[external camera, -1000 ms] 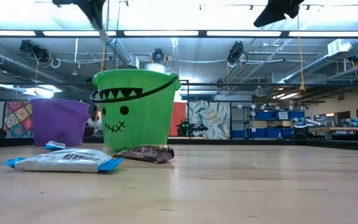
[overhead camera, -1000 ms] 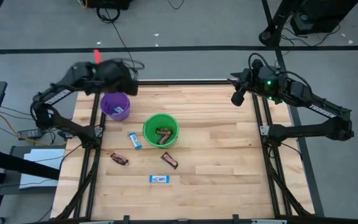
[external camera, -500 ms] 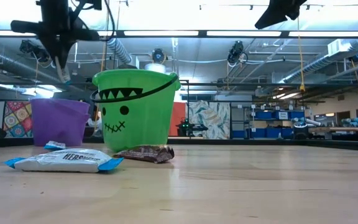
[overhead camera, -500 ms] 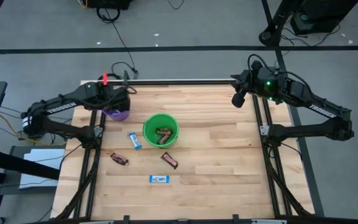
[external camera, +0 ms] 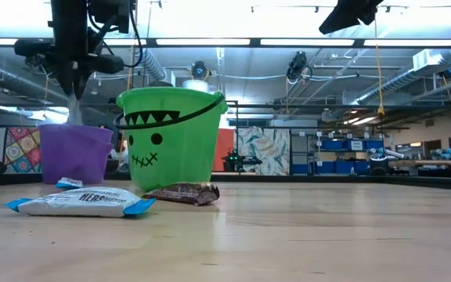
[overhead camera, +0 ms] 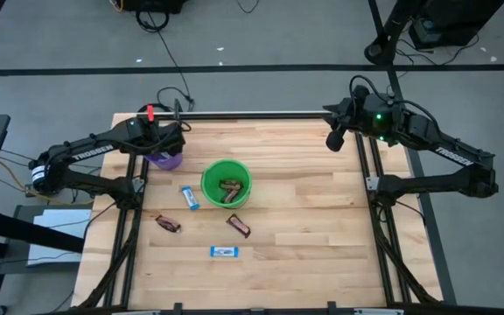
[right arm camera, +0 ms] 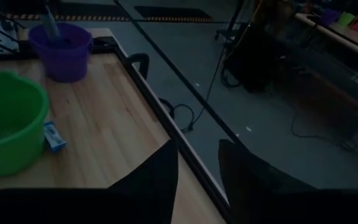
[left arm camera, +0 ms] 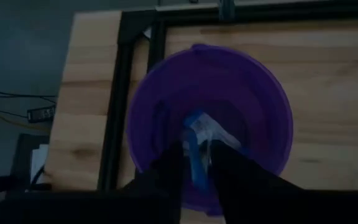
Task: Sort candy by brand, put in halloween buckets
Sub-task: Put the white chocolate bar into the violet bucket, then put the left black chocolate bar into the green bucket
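- Purple round plastic pail (left arm camera: 213,124) sat at the worktop's (overhead camera: 322,219) far left corner; my left end effector (left arm camera: 196,163) hung right above it, fingers opening to release a light blue-and-white wrapped bar (left arm camera: 196,140) so it would fall inside.
- My right end effector (right arm camera: 197,165) waited apart, empty, above the worktop's far right corner.

overhead and table-level views, both show green bucket (overhead camera: 226,184)

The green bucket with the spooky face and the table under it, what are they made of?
The green bucket looks like smooth, glossy plastic: one even bright colour, soft light reflections on its wall, a black face printed on it. The table looks like pale wood: the high view shows long joined strips with grain lines, and a slight sheen suggests a sealed finish, though I can't be sure.
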You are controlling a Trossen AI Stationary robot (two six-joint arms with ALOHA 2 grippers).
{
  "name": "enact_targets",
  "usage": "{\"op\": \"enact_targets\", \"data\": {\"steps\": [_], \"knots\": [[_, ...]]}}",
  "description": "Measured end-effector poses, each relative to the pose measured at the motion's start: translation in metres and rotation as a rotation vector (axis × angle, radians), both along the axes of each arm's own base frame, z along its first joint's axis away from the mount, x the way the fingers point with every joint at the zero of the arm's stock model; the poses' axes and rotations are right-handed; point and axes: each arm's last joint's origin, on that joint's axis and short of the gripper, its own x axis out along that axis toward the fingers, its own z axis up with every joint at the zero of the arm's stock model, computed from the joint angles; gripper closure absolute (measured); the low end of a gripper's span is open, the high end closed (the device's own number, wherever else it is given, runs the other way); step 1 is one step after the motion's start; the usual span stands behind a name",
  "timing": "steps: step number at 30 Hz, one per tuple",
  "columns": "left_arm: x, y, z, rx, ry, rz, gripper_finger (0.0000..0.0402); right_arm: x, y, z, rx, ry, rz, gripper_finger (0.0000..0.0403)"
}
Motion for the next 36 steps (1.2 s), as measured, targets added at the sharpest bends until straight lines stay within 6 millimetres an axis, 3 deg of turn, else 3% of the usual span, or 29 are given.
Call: {"op": "enact_targets", "data": {"steps": [7,11,17,21,26,31,36], "knots": [[0.001,0.0,0.0,0.001,-0.006,-0.015,0.0256,0.001,0.003,-0.001,0.013,0.0,0.009,0.0275],[0.018,-0.003,0.009,-0.018,-0.208,-0.18,0.0245,0.0,0.002,-0.001,0.002,0.001,-0.031,0.0275],[0.057,-0.017,0.067,0.25,-0.742,-0.482,0.0244,0.001,0.002,-0.001,0.017,-0.007,-0.033,0.0275],[0.068,-0.034,0.099,0.352,-0.923,-0.648,0.0244,0.003,0.003,-0.002,0.056,-0.017,0.023,0.0275],[0.067,-0.066,0.101,0.263,-0.874,-0.848,0.0244,0.008,0.004,-0.005,0.125,-0.023,0.112,0.0275],[0.06,-0.098,0.084,0.111,-0.686,-1.047,0.0244,0.016,0.004,-0.01,0.163,-0.004,0.21,0.0275],[0.043,-0.112,0.063,-0.061,-0.449,-1.12,0.0243,0.024,0.003,-0.015,0.211,0.006,0.254,0.0275]]}}
